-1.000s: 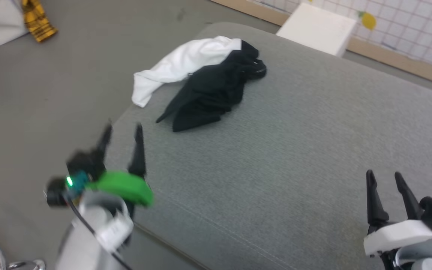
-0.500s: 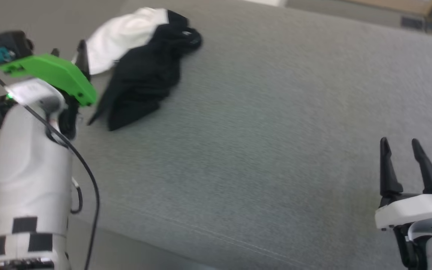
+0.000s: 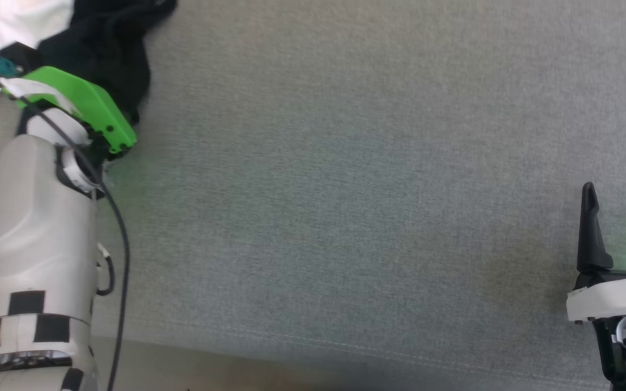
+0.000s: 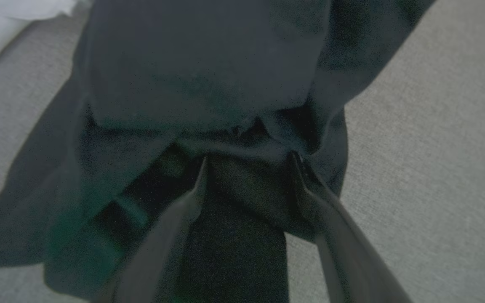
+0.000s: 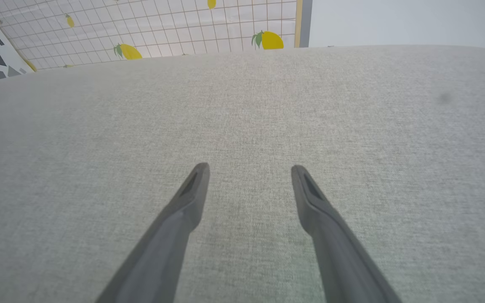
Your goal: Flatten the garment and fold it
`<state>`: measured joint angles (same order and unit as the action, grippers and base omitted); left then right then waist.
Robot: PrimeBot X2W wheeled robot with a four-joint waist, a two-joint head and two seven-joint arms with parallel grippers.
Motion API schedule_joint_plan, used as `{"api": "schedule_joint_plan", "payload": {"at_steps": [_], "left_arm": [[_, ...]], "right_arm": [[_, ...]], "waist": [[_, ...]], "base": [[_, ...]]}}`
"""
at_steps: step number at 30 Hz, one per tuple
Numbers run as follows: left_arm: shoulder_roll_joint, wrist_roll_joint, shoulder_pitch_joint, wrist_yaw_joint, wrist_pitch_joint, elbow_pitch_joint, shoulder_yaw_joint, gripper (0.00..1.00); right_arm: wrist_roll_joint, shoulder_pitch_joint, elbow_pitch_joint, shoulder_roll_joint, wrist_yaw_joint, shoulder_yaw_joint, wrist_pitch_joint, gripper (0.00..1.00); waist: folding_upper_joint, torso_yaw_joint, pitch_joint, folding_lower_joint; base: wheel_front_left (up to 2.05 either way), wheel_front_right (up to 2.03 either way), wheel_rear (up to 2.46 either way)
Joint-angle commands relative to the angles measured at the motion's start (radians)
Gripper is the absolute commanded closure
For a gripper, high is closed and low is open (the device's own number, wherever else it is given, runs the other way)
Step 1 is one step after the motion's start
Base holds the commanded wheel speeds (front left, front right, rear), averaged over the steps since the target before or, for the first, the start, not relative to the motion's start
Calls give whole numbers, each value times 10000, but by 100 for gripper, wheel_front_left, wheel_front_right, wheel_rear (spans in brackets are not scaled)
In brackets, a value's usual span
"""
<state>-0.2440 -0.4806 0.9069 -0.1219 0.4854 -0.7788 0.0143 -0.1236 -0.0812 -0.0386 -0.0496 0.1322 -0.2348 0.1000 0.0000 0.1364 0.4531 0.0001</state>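
Now that the left gripper (image 4: 249,162) has reached out to the garment (image 3: 112,43), its two fingers are spread, with black cloth between the tips and not pinched yet. The garment lies bunched up on the grey cushion (image 3: 345,190). The right gripper (image 3: 614,190), also spread, waits well apart from it. A grab looks next.
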Motion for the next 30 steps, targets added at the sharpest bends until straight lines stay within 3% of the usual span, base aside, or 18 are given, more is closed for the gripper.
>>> {"api": "schedule_joint_plan", "payload": {"at_steps": [1,7,9,12,16,21,30], "left_arm": [[191,-39,-134,-14,169,-147,-102,0],[736,-237,-328,67,611,-591,-325,0],[780,-303,-337,-44,369,-601,-223,100],[714,-462,-301,-102,-389,-550,85,100],[586,-536,-143,-248,-2167,-240,560,100],[30,-388,447,142,-3938,479,780,100],[-1283,465,2595,838,-4409,2137,113,100]], "right_arm": [[0,-43,-101,-6,-15,-32,-16,0],[59,-161,-278,-6,-15,74,-100,0],[74,-214,-319,-6,-15,112,-125,0],[77,-260,-318,-6,-15,142,-124,0],[4,-233,-131,-6,-15,201,-72,0],[-165,-268,278,-6,-15,378,110,0],[-619,-333,1387,-6,-15,869,659,0]], "waist": [[0,-481,675,-1],[0,-308,780,-1],[0,-272,769,-1],[0,-222,682,-1],[0,-76,321,-1],[0,104,-377,-1],[0,-173,-1504,-1]], "base": [[0,0,0],[0,0,0],[0,0,0],[0,0,0],[0,0,0],[0,0,0],[0,0,0]]}}
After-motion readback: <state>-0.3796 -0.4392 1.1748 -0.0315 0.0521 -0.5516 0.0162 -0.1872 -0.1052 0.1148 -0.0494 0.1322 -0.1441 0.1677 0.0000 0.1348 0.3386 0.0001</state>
